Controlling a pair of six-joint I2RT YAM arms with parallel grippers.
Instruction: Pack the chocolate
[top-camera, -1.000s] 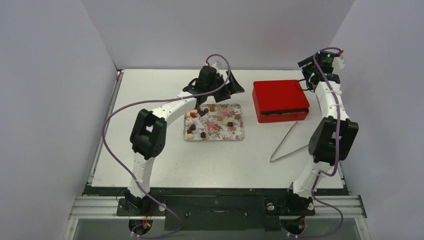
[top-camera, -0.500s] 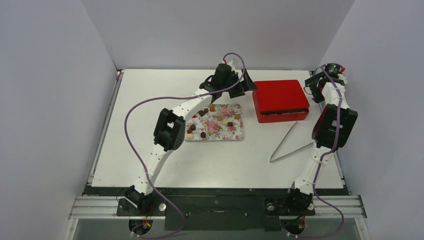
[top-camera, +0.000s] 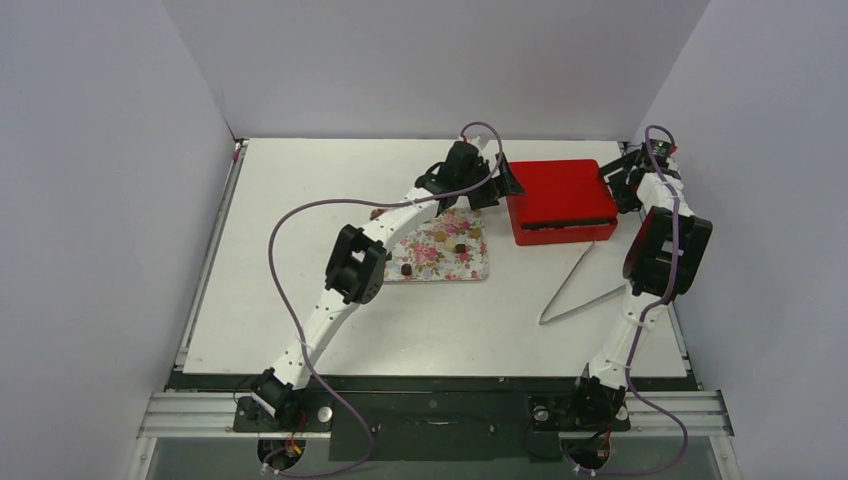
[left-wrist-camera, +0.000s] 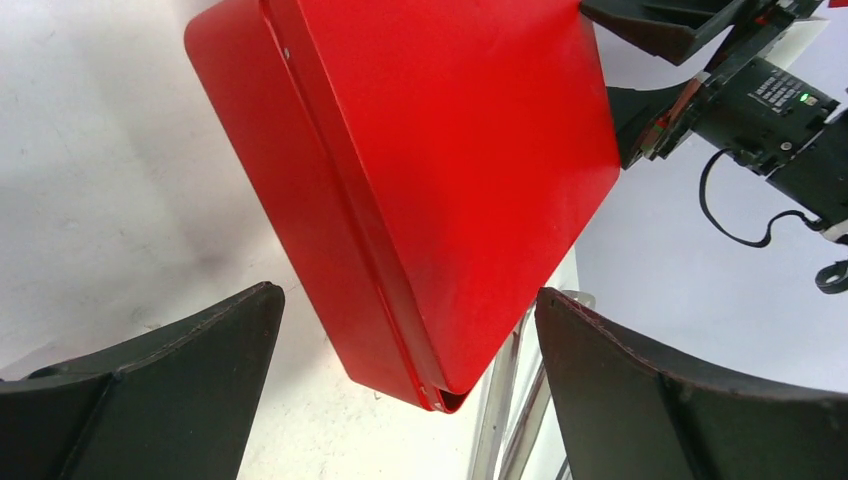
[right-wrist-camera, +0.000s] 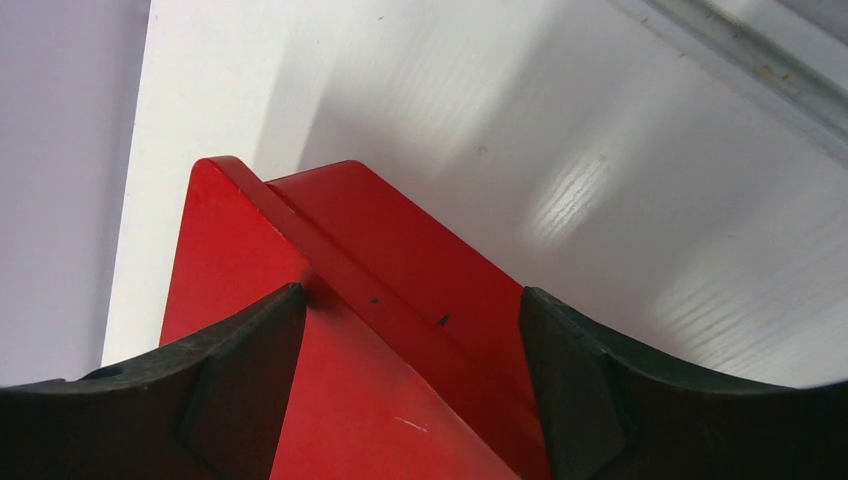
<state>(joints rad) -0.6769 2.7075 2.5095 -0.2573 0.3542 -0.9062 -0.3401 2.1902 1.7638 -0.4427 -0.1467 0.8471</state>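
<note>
Several small brown and tan chocolates (top-camera: 441, 236) lie on the flower-patterned tray (top-camera: 470, 268). A closed red box (top-camera: 560, 195) sits right of the tray. My left gripper (top-camera: 498, 186) is open and empty at the box's left edge. In the left wrist view the box's near corner (left-wrist-camera: 450, 170) sits between and beyond the open gripper (left-wrist-camera: 410, 345). My right gripper (top-camera: 613, 186) is open at the box's right edge. In the right wrist view the open gripper (right-wrist-camera: 410, 325) straddles the box's rim (right-wrist-camera: 380, 330). The left arm hides part of the tray.
Metal tongs (top-camera: 575, 290) lie on the white table in front of the box, and show in the left wrist view (left-wrist-camera: 505, 405). Grey walls close in the left, back and right sides.
My left gripper has swung right from above the tray to the red box's left edge. My right gripper has come down from up high to the box's right edge.
</note>
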